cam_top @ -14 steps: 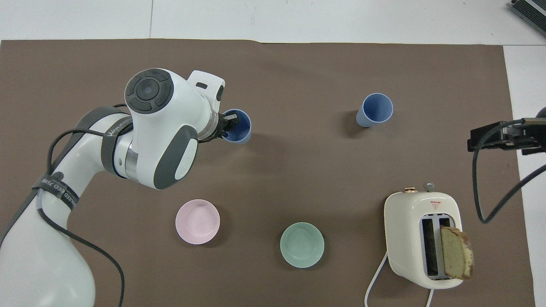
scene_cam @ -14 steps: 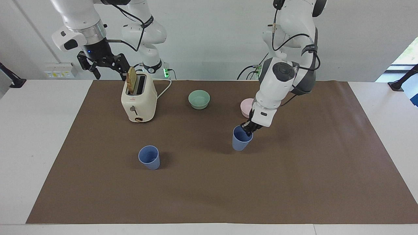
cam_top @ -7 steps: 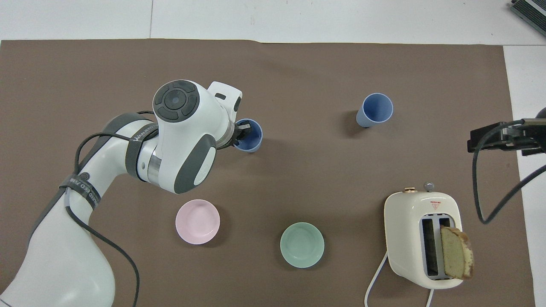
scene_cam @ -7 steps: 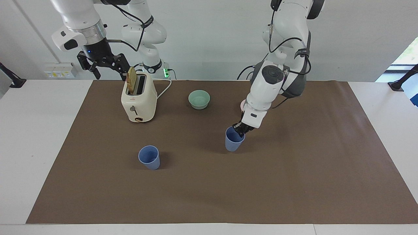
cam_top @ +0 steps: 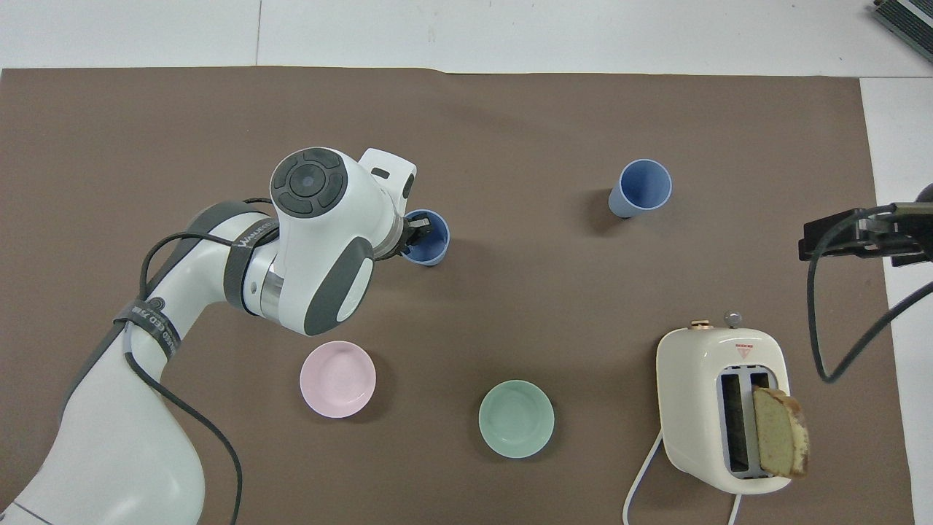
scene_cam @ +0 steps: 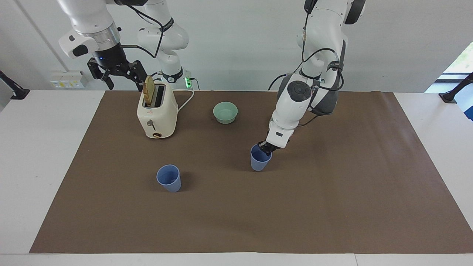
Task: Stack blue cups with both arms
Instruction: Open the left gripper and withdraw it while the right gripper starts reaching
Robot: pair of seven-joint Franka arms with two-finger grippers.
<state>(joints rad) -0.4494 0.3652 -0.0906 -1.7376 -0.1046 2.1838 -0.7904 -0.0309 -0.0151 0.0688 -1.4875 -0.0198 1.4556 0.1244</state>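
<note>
My left gripper (scene_cam: 265, 147) is shut on the rim of one blue cup (scene_cam: 259, 161), with one finger inside it. The cup is upright near the middle of the mat; I cannot tell if it touches the mat. In the overhead view the left gripper (cam_top: 417, 235) sits at the rim of this cup (cam_top: 431, 246). The second blue cup (scene_cam: 169, 178) stands upright and free toward the right arm's end, also seen in the overhead view (cam_top: 643, 186). My right gripper (scene_cam: 117, 74) is open and empty, waiting up in the air beside the toaster's top.
A cream toaster (scene_cam: 157, 116) with a bread slice (scene_cam: 149, 90) in one slot stands near the right arm. A mint-green bowl (scene_cam: 225, 112) and a pink bowl (cam_top: 337, 379) lie nearer to the robots than the cups. The brown mat (scene_cam: 332, 207) covers the table.
My left gripper has carried its blue cup toward the right arm's end of the table, closer to the second cup. The right arm has not moved.
</note>
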